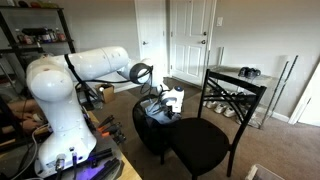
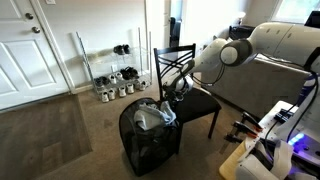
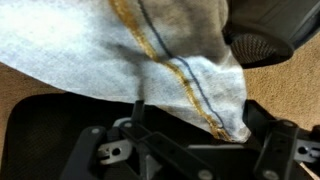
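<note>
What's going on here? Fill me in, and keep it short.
The robot arm's gripper is over a black mesh basket that stands beside a black chair. In the wrist view its jaws are open over a pale cloth with yellow and blue stripes. In both exterior views the cloth hangs at the basket's mouth, part of it inside the rim. A shoe rack stands by the wall behind.

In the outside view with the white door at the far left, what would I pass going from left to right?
White panelled door, wire shoe rack with shoes, black mesh basket with a pale striped cloth at its top, white robot arm.
</note>
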Controlling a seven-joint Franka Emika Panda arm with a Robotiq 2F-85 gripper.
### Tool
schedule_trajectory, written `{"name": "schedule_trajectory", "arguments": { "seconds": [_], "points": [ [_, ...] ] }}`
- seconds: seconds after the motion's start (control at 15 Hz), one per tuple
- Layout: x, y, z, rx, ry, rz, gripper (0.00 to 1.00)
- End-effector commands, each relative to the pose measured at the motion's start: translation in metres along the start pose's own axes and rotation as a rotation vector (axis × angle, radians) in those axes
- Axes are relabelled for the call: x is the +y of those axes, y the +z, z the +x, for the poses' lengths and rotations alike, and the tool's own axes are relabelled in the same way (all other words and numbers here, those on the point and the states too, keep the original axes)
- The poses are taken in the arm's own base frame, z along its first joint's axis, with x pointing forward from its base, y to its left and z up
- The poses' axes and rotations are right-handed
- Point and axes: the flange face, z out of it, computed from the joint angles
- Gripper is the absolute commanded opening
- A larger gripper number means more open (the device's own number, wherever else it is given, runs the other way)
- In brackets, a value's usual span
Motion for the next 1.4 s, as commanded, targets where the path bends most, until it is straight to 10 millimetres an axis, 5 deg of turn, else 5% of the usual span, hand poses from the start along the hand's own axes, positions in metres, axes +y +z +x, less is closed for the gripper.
{"name": "schedule_trajectory", "arguments": {
  "seconds": [0.0,0.73,1.33],
  "points": [
    [-0.002,-0.001,-0.003,-0.007,-0.009,-0.021,0.73],
    [-0.006,-0.004,-0.003,-0.029,0.007,0.006,0.02],
    [-0.011,-0.015,0.006,-0.059,0.042,0.060,0.00]
  ]
}}
